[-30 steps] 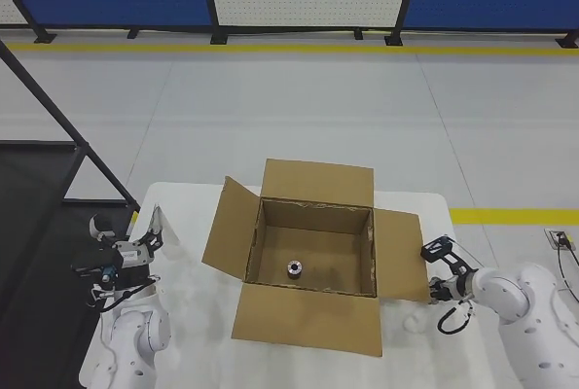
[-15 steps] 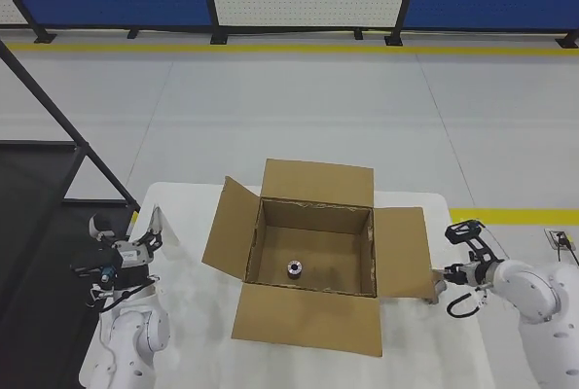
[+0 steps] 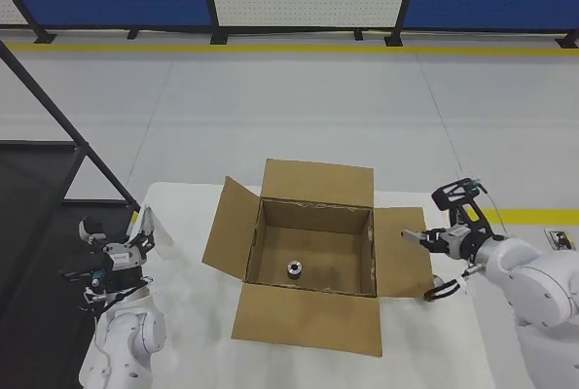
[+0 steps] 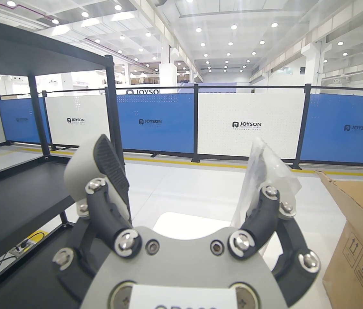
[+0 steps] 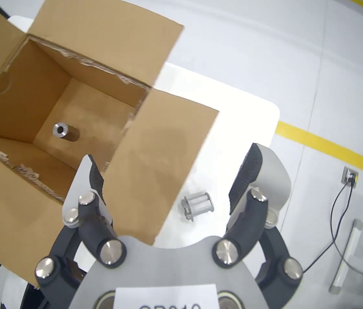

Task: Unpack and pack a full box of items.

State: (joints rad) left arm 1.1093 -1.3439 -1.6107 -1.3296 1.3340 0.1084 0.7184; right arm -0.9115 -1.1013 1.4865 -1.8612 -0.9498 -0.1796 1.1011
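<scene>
Your right end effector (image 5: 173,155) hangs over the right flap (image 5: 168,123) of the box (image 5: 36,78), spread wide and holding nothing. The metal tube (image 5: 66,132) sits down on the box floor, past the flap, and looks to stand on end with its hole up. Your left end effector (image 4: 181,146), spread too, is far across the box, so right is nearer.

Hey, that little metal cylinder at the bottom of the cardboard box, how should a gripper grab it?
Pinch the cylinder across its round sides, coming straight down through the open top of the box. It seems to stand on end, hole upward, near the middle of the floor and clear of the tall walls, so only from above is there room.
</scene>
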